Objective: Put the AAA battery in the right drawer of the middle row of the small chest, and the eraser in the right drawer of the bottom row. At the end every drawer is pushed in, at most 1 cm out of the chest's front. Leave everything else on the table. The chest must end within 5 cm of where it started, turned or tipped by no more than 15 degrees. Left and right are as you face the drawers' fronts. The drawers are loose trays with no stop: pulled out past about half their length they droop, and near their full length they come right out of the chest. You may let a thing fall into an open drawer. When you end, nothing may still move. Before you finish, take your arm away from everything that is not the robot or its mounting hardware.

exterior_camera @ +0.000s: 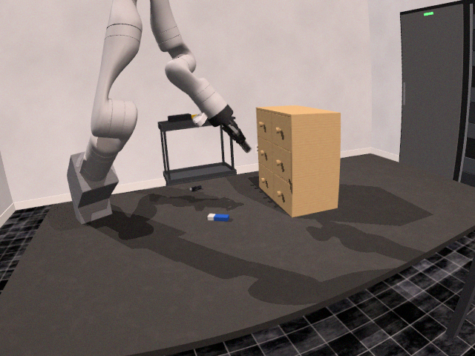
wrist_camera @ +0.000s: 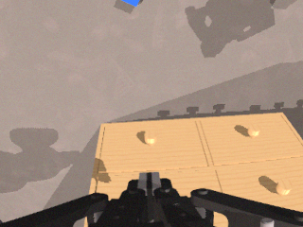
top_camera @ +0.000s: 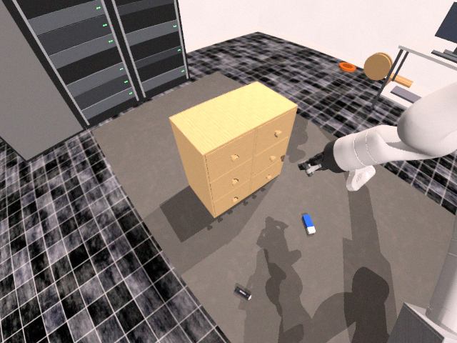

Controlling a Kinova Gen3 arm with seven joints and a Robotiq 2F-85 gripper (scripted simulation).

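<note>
The light wooden chest (top_camera: 232, 111) (exterior_camera: 314, 161) (wrist_camera: 175, 151) stands upright. All its drawers look pushed in, including the right middle drawer (top_camera: 263, 161) (exterior_camera: 284, 169) and the right bottom drawer (top_camera: 260, 183) (exterior_camera: 286, 200) (wrist_camera: 175, 142). In the wrist view the bottom row is uppermost; my gripper hides the right middle knob. My gripper (top_camera: 301, 166) (exterior_camera: 247, 148) (wrist_camera: 150, 185) is shut and empty, in the air in front of the right column, apart from the fronts. The blue and white eraser (top_camera: 308, 224) (exterior_camera: 218, 217) (wrist_camera: 131, 1) and the dark AAA battery (top_camera: 243, 292) (exterior_camera: 195, 188) lie on the table.
The grey-brown table top (top_camera: 125, 147) (exterior_camera: 115, 299) carries the chest and the robot's base (exterior_camera: 93, 191). Round knobs stick out from the drawer fronts. The eraser lies nearer the chest than the battery. Racks and a cart stand beyond the table.
</note>
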